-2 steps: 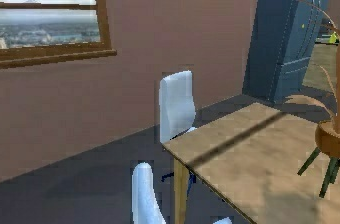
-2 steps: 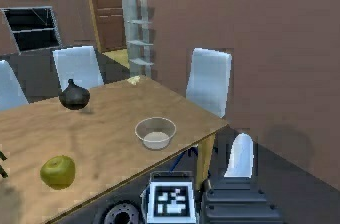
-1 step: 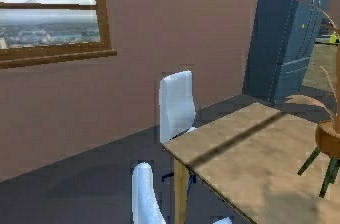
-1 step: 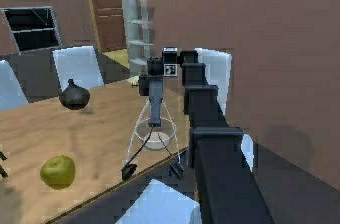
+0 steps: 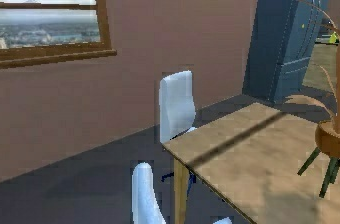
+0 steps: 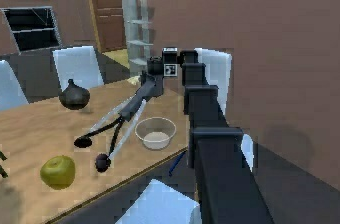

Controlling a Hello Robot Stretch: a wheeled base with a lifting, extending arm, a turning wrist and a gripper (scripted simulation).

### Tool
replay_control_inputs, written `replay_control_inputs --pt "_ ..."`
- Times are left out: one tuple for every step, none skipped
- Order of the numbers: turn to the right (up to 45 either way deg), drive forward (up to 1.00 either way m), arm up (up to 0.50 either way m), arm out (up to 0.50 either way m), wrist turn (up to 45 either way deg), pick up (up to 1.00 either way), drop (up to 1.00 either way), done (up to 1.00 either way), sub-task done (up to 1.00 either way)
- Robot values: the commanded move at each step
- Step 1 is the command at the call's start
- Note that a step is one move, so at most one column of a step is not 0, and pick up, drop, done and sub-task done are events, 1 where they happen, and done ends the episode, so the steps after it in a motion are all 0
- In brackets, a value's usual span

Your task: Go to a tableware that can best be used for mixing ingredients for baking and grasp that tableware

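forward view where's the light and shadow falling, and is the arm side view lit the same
Forward view: the window is the brightest patch, a dark shadow band crosses the table diagonally, and the floor beneath the white chair is dim. Arm side view: the table looks unevenly lit, with the pale bowl standing out on it.

Wood-framed window (image 5: 38,28) up on the pinkish-brown wall (image 5: 68,110), dark floor (image 5: 78,190) below, white chairs (image 5: 176,103) drawn up beside the wooden worktop (image 5: 243,150), tall blue cabinet (image 5: 283,50) beyond.
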Motion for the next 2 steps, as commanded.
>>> replay_control_inputs --pt "0.0 0.0 0.0 0.0 45.0 0.0 0.0 0.0 0.0" --pt "0.0 0.0 0.0 0.0 45.0 0.0 0.0 0.0 0.0"
